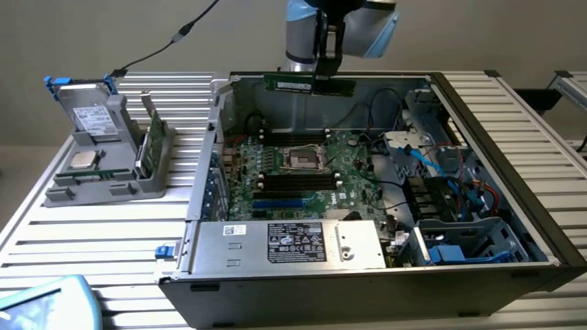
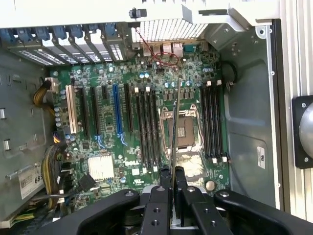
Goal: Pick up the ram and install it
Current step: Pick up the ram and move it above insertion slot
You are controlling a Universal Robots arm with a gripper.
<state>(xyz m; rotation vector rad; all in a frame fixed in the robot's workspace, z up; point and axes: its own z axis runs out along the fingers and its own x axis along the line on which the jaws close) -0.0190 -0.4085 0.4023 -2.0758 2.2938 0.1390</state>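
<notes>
Pick-up done: end effector [image 1: 324,77] clamped on the ram [image 1: 289,83], which hangs level in the air above the open computer case [image 1: 367,302]. Install not done (ram sits edge-on over the motherboard [image 2: 110,142], not seated in any black slot [image 2: 146,127])

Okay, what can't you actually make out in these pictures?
Ram: the gripper covers part of it in the exterior view; the wrist view has it edge-on, chips unseen.
Processor socket: partly behind the ram's edge, wrist view.
Power supply label: print too small, exterior view.
Arm: cut off by the exterior view's top edge.
</notes>
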